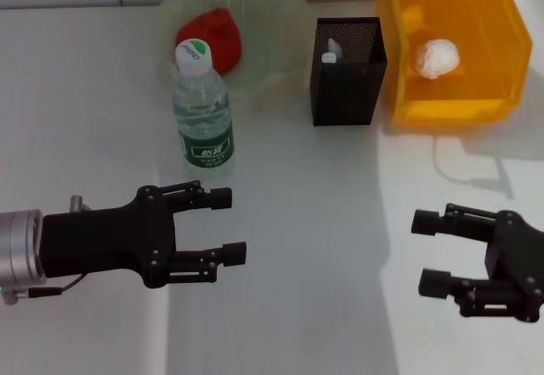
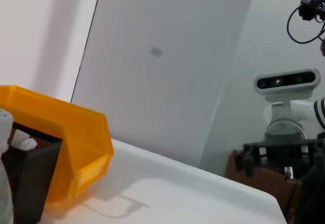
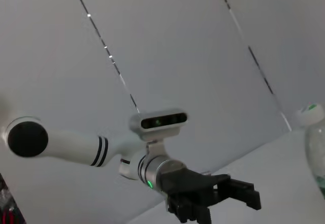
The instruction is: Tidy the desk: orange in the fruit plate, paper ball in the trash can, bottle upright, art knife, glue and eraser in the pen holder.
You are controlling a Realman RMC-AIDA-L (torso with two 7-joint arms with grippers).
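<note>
The reddish orange (image 1: 212,35) lies in the green glass fruit plate (image 1: 272,18) at the back. In front of the plate the bottle (image 1: 202,107) stands upright, and its edge shows as bottle (image 3: 316,150) in the right wrist view. The black mesh pen holder (image 1: 347,73) holds a white-tipped item (image 1: 330,52), perhaps the glue. The paper ball (image 1: 436,58) rests in the yellow trash can (image 1: 450,107). The art knife and eraser are out of view. My left gripper (image 1: 229,224) hovers open and empty just in front of the bottle. Open and empty too, my right gripper (image 1: 427,252) is at the front right.
The pen holder (image 2: 25,178) and trash can (image 2: 61,142) stand side by side near the table's back edge. A wall rises behind them. The left gripper (image 3: 244,198) shows far off in the right wrist view.
</note>
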